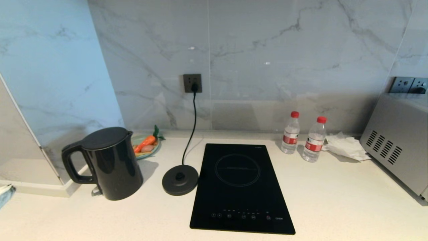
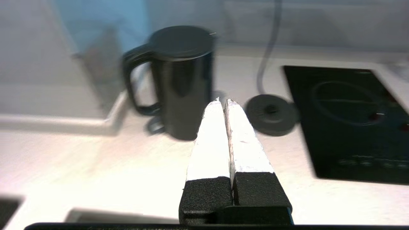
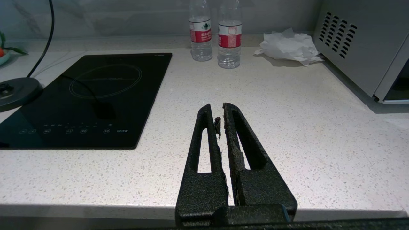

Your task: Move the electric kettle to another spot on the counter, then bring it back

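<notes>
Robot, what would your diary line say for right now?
kettle: on counter, off base | left gripper: shut, empty, facing kettle | right gripper: shut, idle

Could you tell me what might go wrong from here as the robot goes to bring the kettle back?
1. The tall glossy black electric kettle stands off its flat round black corded base; a misaligned return could leave it tilted.
2. The left gripper is shut and apart from the kettle; it must open before reaching the loop handle.
3. The black power cord could snag.
</notes>
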Controlling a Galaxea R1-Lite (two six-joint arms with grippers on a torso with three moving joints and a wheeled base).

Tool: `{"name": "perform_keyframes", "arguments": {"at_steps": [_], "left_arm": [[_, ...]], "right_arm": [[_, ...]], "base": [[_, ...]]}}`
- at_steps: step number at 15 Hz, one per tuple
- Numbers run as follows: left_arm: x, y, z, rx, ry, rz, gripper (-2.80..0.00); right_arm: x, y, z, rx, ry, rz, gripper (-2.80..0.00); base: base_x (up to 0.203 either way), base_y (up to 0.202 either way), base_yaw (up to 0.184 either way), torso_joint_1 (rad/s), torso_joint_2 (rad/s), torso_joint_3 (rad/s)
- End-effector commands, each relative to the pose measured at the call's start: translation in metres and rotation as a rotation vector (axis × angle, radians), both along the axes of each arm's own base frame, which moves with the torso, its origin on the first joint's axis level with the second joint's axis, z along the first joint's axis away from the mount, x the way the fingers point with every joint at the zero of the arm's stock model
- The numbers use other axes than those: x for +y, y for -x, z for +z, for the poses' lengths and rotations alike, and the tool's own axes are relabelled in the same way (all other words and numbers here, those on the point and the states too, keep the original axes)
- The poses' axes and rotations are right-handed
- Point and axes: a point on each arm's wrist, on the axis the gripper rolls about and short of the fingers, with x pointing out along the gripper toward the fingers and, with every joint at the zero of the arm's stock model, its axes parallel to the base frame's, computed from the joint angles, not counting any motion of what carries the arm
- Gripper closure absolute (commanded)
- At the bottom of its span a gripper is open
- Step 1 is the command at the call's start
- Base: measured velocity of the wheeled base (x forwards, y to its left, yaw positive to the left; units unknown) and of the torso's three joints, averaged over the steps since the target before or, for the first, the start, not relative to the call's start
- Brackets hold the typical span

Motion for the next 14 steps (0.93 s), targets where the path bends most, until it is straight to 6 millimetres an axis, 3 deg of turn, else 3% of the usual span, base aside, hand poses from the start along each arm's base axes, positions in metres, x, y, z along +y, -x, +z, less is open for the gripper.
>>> {"name": "perform_keyframes", "arguments": {"at_steps": [1,3,5,8,11,14], "left_arm": [[0.009,0.033,-0.002,-0.09,-0.007,0.136,0.0],[0.009,0.048,-0.012,-0.124,-0.057,0.209,0.0],[0.008,0.064,-0.027,-0.196,-0.078,0.151,0.0],[0.005,0.08,-0.068,-0.255,-0.126,0.053,0.0],[0.004,0.063,-0.119,-0.101,-0.186,-0.001,0.0],[0.002,0.06,-0.13,-0.073,-0.088,-0.051,0.0]], "right_arm": [[0.0,0.0,0.0,0.0,0.0,0.0,0.0],[0.0,0.0,0.0,-0.001,0.0,0.0,0.0],[0.0,0.0,0.0,-0.001,0.0,0.0,0.0],[0.0,0.0,0.0,0.0,0.0,0.001,0.0],[0.0,0.0,0.0,-0.001,0.0,0.0,0.0],[0.0,0.0,0.0,-0.001,0.0,0.001,0.0]], "base": [[0.0,0.0,0.0,0.0,0.0,0.0],[0.0,0.0,0.0,0.0,0.0,0.0],[0.0,0.0,0.0,0.0,0.0,0.0],[0.0,0.0,0.0,0.0,0.0,0.0],[0.0,0.0,0.0,0.0,0.0,0.0],[0.0,0.0,0.0,0.0,0.0,0.0]]}}
